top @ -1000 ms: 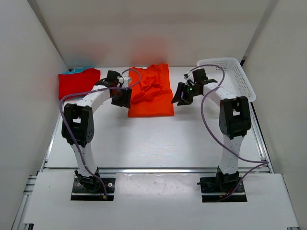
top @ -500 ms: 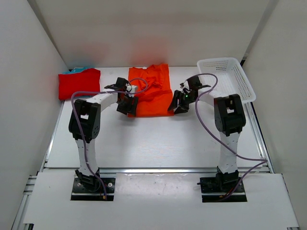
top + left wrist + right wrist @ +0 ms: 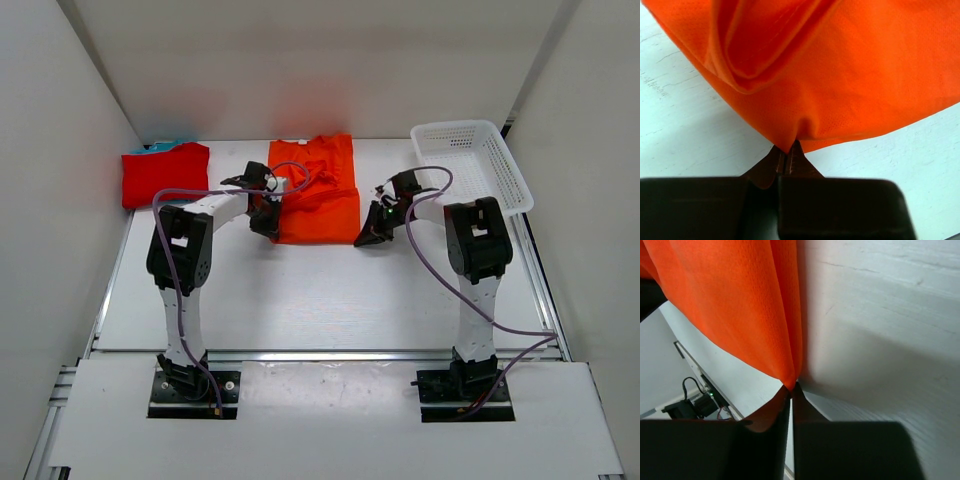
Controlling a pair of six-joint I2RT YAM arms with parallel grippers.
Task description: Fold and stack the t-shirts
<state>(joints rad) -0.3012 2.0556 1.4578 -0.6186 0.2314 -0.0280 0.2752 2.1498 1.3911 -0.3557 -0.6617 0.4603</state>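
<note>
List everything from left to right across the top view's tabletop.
red shirt → left gripper → orange shirt → right gripper → basket

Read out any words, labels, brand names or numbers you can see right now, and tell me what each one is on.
No readable text in any view.
orange t-shirt: plain cloth, no print or tag showing, also up close in both wrist views.
red t-shirt: plain, no print showing.
basket: plain white mesh, no label visible.
</note>
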